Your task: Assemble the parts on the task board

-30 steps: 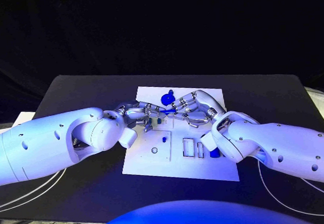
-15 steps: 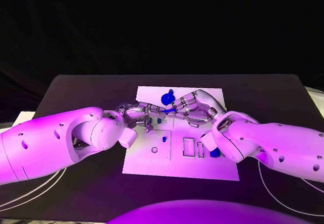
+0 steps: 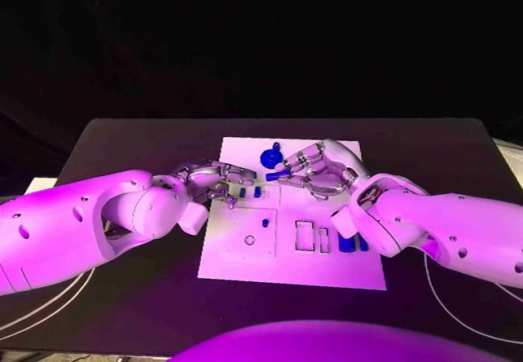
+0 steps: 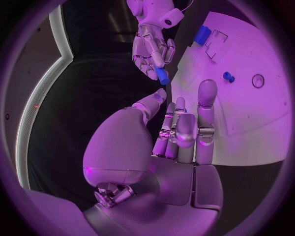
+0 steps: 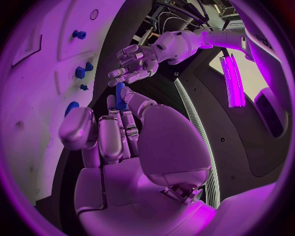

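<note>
Head view: the left hand (image 3: 211, 181) and the right hand (image 3: 322, 171) are hovering over the far half of the task board (image 3: 252, 261), which is lying on the black counter (image 3: 119, 148). The right hand's fingers (image 3: 298, 164) are pinching a small blue part (image 3: 277, 175) between the two hands; the left hand's fingers (image 3: 236, 176) are spreading loosely with nothing in them. A round blue part (image 3: 271, 158) is sitting on the board just beyond the hands, and another blue part (image 3: 347, 244) is lying near the right wrist.

Left wrist view: the left hand (image 4: 175, 135) is showing released, straightened fingers (image 4: 206, 98) above the board (image 4: 270, 118), grasping nothing. Opposite, the right hand (image 4: 150, 49) is holding the blue part (image 4: 162, 75) at its fingertips.

Right wrist view: the right hand (image 5: 123, 142) is gripping the blue part (image 5: 120, 96) between thumb and fingers (image 5: 78, 127); the left hand (image 5: 138, 61) is facing it, fingers apart.

Change: against the picture a second ago, the hands are standing apart now, where their fingers were meeting over the board.
</note>
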You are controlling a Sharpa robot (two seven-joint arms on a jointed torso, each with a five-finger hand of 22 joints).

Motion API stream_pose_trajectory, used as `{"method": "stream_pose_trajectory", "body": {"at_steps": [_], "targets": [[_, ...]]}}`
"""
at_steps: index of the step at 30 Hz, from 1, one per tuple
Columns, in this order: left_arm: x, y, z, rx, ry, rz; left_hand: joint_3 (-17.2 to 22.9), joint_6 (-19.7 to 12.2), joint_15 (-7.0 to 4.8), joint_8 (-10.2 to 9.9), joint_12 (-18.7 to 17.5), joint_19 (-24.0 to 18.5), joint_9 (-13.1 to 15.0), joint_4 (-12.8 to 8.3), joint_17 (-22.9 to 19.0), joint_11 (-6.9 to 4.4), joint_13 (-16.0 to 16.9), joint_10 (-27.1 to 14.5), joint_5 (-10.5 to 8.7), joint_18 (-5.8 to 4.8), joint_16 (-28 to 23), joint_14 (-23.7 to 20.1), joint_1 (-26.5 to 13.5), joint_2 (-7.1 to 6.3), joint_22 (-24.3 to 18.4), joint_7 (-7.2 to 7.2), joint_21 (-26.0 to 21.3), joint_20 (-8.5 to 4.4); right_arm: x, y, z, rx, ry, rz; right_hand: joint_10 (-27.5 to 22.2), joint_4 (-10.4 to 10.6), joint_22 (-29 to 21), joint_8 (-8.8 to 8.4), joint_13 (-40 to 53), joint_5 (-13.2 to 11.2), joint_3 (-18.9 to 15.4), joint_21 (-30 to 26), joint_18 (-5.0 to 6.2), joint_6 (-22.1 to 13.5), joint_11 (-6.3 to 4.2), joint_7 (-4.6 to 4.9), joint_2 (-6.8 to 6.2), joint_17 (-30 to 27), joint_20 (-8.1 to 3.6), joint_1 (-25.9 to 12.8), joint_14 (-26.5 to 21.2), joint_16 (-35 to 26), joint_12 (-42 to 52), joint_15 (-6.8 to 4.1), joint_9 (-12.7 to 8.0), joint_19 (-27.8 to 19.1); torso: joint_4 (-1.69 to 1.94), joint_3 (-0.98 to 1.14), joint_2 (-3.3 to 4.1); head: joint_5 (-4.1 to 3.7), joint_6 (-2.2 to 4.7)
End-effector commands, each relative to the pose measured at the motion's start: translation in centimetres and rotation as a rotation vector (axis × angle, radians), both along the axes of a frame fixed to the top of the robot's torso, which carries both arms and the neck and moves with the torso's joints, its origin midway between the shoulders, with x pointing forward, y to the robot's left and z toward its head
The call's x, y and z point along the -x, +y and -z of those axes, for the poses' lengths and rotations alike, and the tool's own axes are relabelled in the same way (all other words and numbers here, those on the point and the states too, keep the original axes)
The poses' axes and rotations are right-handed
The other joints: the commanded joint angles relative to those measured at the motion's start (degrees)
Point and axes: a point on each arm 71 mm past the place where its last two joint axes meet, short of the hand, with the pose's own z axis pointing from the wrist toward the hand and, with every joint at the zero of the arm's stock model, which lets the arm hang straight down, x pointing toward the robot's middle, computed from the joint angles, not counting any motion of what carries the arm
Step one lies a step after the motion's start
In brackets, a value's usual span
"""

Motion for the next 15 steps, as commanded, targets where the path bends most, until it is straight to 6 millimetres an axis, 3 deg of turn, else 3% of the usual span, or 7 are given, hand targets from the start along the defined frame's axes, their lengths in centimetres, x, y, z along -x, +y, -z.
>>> {"method": "stream_pose_trajectory", "body": {"at_steps": [1,5,15], "targets": [[-0.4,0.9,-0.4,0.049,-0.049,-0.011,-0.4,0.3,0.02,0.2,0.5,-0.5,0.1,0.0,-0.7,-0.07,0.1,-0.6,0.20,1.20,-0.4,-0.5,-0.1,-0.28,-0.4,0.47,-0.9,0.08,0.0,0.0,-0.3,0.081,-0.029,-0.030,4.0,-2.7,0.1,-0.06,0.1,0.4,3.4,0.3,-0.67,0.4,-3.56,0.04,0.39,0.1,-0.35,-0.3,1.9,0.3,0.1,-0.34,0.0,0.0,0.10,-0.01,-0.08,0.17,-0.19],[-1.1,2.7,-0.8,0.108,-0.088,-0.079,-0.6,1.1,0.08,0.7,0.8,-0.7,0.2,0.1,-1.4,-0.01,0.2,-0.6,0.23,1.34,-0.7,-0.9,0.0,0.21,-0.6,0.60,-1.1,0.28,0.0,0.1,-1.0,0.171,-0.075,-0.067,4.1,-2.9,0.2,-0.11,0.0,0.3,3.7,0.4,-0.69,0.5,-3.55,0.08,0.27,0.2,-0.36,-0.6,1.9,0.4,0.1,-0.33,0.1,0.0,0.09,-0.08,-0.08,0.41,-0.19],[-2.2,4.2,-2.1,0.209,-0.186,-0.164,-1.8,2.6,-0.17,1.3,2.6,-1.5,0.2,0.7,-3.6,-0.51,0.6,0.6,0.18,2.05,-1.7,-2.2,-0.6,0.76,-1.6,0.07,-3.1,0.60,1.5,3.2,-2.8,0.485,-0.285,-0.245,4.2,-3.2,0.9,-0.09,0.1,-0.2,3.9,0.9,-0.82,0.8,-3.59,0.01,0.01,0.6,-0.35,-1.1,1.9,0.7,0.1,-0.34,0.2,0.2,-0.04,-0.03,-0.01,2.53,-0.19]]}}
